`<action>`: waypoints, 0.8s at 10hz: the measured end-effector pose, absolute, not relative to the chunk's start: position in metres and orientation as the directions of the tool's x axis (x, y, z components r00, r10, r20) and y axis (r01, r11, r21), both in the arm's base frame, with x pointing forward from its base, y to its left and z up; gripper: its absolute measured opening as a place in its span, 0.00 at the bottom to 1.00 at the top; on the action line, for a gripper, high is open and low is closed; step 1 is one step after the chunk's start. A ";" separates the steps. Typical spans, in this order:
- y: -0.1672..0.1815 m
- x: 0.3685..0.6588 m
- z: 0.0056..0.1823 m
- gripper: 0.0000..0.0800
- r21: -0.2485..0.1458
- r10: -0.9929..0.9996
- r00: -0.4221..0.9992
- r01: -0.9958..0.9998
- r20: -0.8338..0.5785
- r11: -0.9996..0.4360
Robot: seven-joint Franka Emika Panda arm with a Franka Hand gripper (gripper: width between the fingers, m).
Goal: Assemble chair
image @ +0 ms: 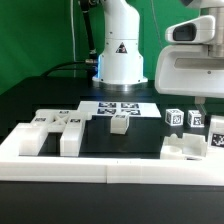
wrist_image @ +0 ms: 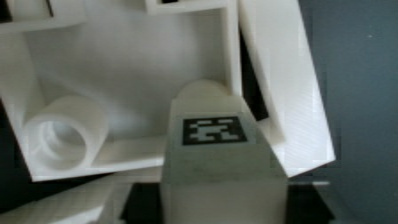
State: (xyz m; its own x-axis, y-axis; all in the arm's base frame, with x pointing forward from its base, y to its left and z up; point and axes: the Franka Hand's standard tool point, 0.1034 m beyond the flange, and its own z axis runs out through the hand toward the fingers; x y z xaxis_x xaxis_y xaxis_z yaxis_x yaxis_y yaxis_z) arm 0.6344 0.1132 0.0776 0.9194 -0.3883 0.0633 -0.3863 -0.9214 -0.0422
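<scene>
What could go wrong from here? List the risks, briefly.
1. In the wrist view a tagged white piece sits close against a white frame part. If it is slightly off, it may jam on the frame's wall instead of seating.
2. In the exterior view the gripper hangs to the right of the tagged cubes. A sideways move could knock them.

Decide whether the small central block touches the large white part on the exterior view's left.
Apart. The exterior view shows bare black table between the small block and the large white part.
</scene>
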 end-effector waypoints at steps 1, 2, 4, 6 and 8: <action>0.109 0.634 0.078 0.36 -0.038 -0.459 0.886 -0.458 0.061 -0.888; 0.104 0.634 0.078 0.37 -0.031 -0.505 0.861 -0.504 0.061 -0.863; 0.099 0.633 0.078 0.37 -0.022 -0.556 0.829 -0.556 0.063 -0.831; 0.099 0.633 0.078 0.53 -0.022 -0.550 0.832 -0.550 0.064 -0.835; 0.102 0.633 0.086 0.70 -0.026 -0.503 0.862 -0.502 0.069 -0.864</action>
